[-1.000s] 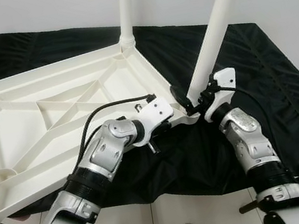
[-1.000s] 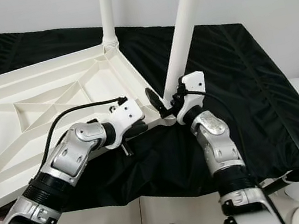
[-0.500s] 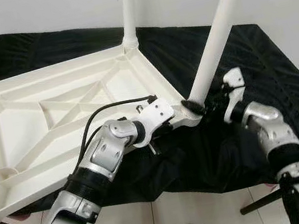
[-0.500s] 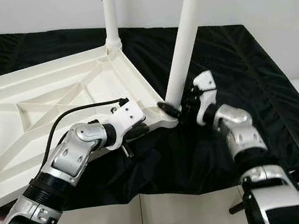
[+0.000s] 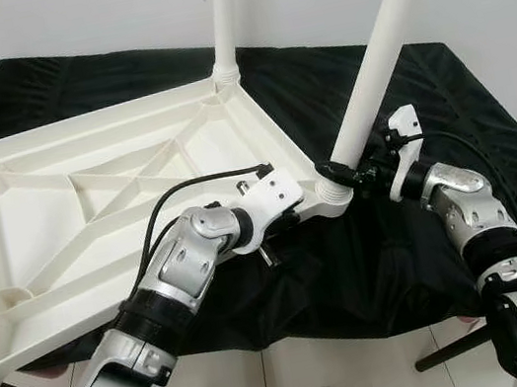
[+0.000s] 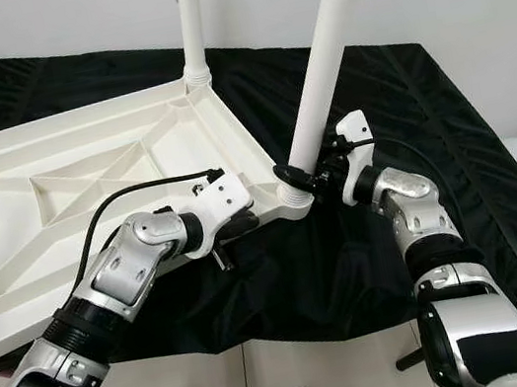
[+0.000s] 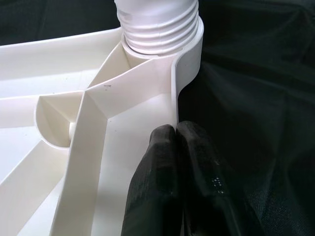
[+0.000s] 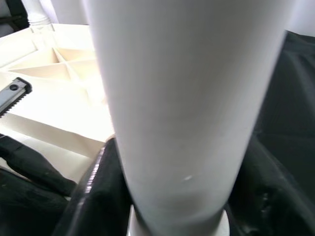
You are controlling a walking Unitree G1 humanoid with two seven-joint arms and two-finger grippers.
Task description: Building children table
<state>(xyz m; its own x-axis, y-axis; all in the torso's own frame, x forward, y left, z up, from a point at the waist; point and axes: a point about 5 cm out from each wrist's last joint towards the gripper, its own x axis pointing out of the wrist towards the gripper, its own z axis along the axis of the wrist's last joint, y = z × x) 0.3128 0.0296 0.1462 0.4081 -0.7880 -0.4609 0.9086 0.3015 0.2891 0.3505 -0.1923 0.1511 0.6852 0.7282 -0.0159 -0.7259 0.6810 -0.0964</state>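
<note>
The white children's table top point(image 5: 90, 203) is shown inverted on a black cloth point(image 5: 444, 111), ribbed underside up, occupying the left half of the frame. One leg point(image 5: 222, 9) stands screwed into the far corner at upper centre; a second leg point(image 5: 376, 62) rises tilted from the near corner socket point(image 5: 334, 190) at centre frame. The right gripper point(image 5: 360, 173) is seen clamped around the base of this second leg, one black finger on either side of it just above the threaded collar. Compared with one second earlier, the wrist has been swung round from below the leg to its right side, and the leg's lower end is still seated in the socket; a turn of the screwing motion is judged to have been completed. The left gripper point(image 7: 172, 142) is pinched shut on the rim of the table top beside that socket, bracing it as before. Further turns are probably needed to seat the leg upright.
</note>
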